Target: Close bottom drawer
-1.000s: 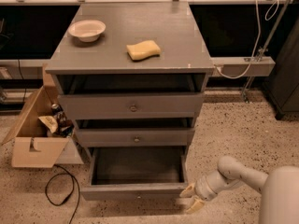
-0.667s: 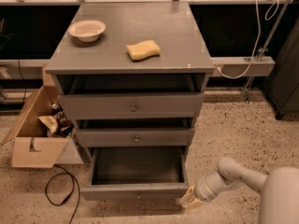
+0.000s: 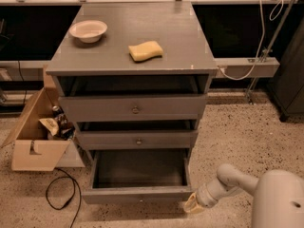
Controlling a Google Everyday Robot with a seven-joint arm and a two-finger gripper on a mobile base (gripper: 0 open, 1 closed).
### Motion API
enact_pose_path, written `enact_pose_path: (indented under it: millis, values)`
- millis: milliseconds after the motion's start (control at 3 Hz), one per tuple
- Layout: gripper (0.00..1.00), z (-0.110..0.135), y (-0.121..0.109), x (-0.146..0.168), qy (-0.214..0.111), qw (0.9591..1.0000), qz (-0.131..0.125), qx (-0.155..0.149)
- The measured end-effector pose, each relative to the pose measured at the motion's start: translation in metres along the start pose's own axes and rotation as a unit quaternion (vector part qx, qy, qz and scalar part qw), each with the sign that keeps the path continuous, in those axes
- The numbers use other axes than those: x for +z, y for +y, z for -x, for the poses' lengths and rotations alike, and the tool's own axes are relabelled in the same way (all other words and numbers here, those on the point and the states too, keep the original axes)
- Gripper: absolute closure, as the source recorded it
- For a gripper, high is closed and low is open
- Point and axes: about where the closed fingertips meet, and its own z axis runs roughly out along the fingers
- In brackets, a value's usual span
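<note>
The bottom drawer (image 3: 137, 194) of the grey cabinet (image 3: 133, 46) is pulled out; its inside looks empty. Its slim front panel runs along the floor. My gripper (image 3: 191, 204) is low at the drawer's front right corner, touching or nearly touching the panel's right end. The white arm (image 3: 228, 182) reaches in from the lower right. The middle drawer (image 3: 137, 139) and top drawer (image 3: 134, 108) above stand slightly out.
A white bowl (image 3: 88, 30) and a yellow sponge (image 3: 145, 51) lie on the cabinet top. An open cardboard box (image 3: 34, 134) with items stands on the floor at the left, with a black cable (image 3: 59, 194) beside it. A shelf and cables run behind.
My gripper has shifted slightly down along the drawer's front right corner. The drawer stands about as far out as before.
</note>
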Motion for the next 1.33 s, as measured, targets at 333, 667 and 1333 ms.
enact_pose_path:
  millis: [333, 667, 1333]
  values:
    - [1.0, -0.036, -0.019, 0.033, 0.029, 0.999, -0.019, -0.028]
    - [1.0, -0.058, -0.054, 0.056, 0.064, 0.9902, -0.088, -0.088]
    - [1.0, -0.054, -0.092, 0.062, 0.076, 0.9751, -0.162, -0.131]
